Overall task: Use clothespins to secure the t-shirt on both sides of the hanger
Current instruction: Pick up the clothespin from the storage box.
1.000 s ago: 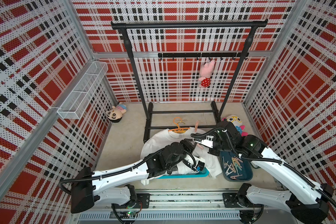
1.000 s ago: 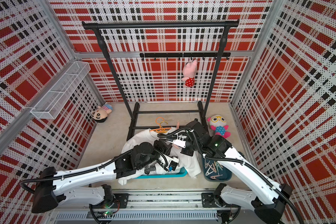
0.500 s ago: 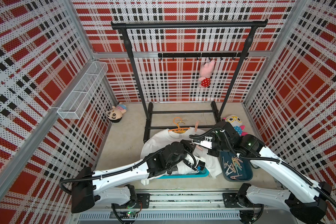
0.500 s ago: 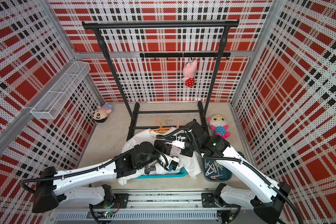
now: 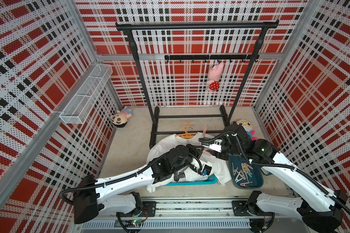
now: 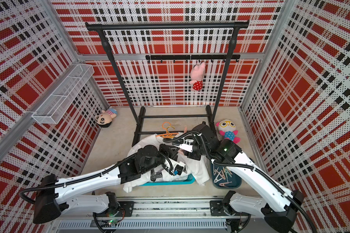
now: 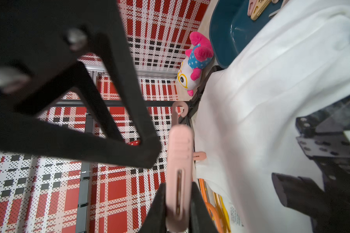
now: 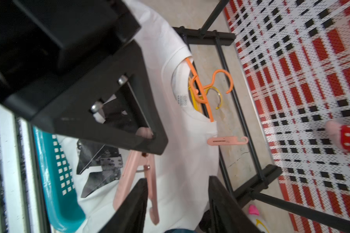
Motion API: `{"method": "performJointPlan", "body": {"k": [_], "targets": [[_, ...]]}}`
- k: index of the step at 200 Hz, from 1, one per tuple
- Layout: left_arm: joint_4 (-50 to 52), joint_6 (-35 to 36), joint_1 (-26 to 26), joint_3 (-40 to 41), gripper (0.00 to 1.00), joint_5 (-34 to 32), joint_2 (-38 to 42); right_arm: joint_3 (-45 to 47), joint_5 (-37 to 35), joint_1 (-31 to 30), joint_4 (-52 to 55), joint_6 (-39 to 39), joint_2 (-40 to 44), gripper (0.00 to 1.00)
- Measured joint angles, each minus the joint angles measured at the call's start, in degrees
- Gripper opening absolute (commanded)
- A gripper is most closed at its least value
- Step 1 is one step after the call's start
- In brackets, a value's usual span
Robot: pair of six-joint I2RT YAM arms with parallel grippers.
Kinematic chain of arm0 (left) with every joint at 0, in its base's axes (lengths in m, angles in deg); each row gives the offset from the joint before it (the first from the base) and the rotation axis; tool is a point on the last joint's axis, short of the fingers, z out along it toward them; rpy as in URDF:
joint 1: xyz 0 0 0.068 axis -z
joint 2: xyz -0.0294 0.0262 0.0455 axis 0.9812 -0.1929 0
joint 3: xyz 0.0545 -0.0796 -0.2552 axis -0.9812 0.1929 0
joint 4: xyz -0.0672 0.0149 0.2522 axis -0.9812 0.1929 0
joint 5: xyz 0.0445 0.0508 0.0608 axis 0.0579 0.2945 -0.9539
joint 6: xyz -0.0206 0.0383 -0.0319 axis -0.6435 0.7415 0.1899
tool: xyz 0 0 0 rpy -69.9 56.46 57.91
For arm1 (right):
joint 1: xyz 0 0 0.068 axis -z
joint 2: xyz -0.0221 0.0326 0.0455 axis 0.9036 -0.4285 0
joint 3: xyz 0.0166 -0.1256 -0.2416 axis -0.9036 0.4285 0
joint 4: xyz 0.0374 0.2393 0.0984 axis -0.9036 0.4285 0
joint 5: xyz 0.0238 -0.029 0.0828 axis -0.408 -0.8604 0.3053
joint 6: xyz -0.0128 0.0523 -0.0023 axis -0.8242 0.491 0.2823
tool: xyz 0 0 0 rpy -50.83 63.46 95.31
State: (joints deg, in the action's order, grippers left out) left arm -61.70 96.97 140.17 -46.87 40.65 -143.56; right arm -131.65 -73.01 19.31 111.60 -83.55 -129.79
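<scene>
Logging from the robot base outward, with the white t-shirt (image 5: 166, 144) as our reference. Its near end drapes over a teal basket (image 5: 190, 183). Just beside the shirt, on the right arm's side, a dark blue tray (image 5: 258, 180) holds the loose clothespins (image 5: 243, 171): A-shaped spring pegs in pale pink, white and beige.

Above the shirt's middle, the left gripper (image 5: 201, 151) is clenched on one pink clothespin (image 7: 178, 161), seen edge-on, ribbed near one end, with a metal spring in its slot. The right gripper (image 8: 151, 164) meets it from the tray side, jaws parted with that peg in the gap; we cannot tell whether a finger touches it.

At the shirt's far end an orange hanger (image 8: 204, 100) sits in the collar, and a second pink peg (image 8: 224, 141) lies at the shoulder edge beside it. Beyond the shirt stands the black rack (image 5: 142, 80).

Versus a second ago: right jaws were clamped and have sprung apart; left jaws have closed; both arms sit almost where they were.
</scene>
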Motion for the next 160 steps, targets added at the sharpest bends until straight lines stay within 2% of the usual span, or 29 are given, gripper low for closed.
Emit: {"method": "performJointPlan", "body": {"k": [5,19,41,53,66,71,89,110,138,160], "targets": [[-0.2,-0.8,-0.2,0.3,0.00,0.2,0.2,0.0,-1.2,0.0,-1.2,0.1,0.5,0.60],[-0.4,-3.8,-0.6,0.9,0.00,1.1,0.8,0.4,-5.1,0.0,-5.4,0.6,2.5,0.74],[-1.8,-11.4,-2.2,1.9,0.00,4.8,3.5,3.1,-10.9,0.0,-13.7,2.2,6.9,0.80],[-4.5,-16.7,-3.5,3.3,0.00,6.8,6.4,5.4,-13.7,0.0,-19.1,3.9,9.7,0.76],[-7.6,-23.5,-4.7,4.6,0.00,7.9,9.3,7.8,-17.2,0.0,-25.0,6.5,12.5,0.58],[-8.5,-26.0,-5.1,4.8,0.00,8.2,10.2,8.5,-18.3,0.0,-26.9,7.6,13.4,0.55],[-11.5,-34.8,-6.3,4.6,0.00,8.3,12.2,9.6,-20.3,0.0,-32.5,14.1,15.3,0.56],[-12.4,-43.9,-7.0,3.0,0.00,6.5,12.4,9.4,-18.4,0.0,-36.3,24.4,15.8,0.56],[-11.4,-55.8,-7.0,-1.4,0.00,2.9,10.6,3.2,-16.1,0.0,-34.5,40.3,12.6,0.58],[-9.9,-62.0,-7.0,-5.6,0.00,0.4,8.0,-1.6,-13.4,-0.1,-33.4,51.2,9.0,0.58]]}}
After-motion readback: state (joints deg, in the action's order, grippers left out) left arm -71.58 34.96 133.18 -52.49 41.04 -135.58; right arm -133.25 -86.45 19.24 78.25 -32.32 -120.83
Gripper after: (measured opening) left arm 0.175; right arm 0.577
